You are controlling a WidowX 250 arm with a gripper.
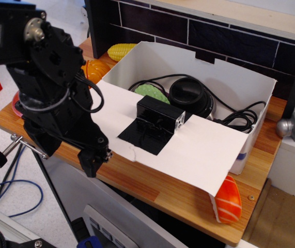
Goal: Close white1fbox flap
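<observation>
White1fbox (240,90): open-topped, set on a wooden shelf (152,188) against a dark tiled wall (199,33). Contents seen: black cable coil (191,95), green ridged item (151,93).

Flap (188,147): folded outward and down over the near edge of the box, black tape patch (144,135) and small black block (159,114) on its upper face.

Gripper (91,164): black, held at the flap's left corner, near the shelf edge; finger state cannot be told.

Adjacent items: yellow corn piece (120,51), orange object (96,70), salmon sushi piece (226,200) under the flap's right corner.
</observation>
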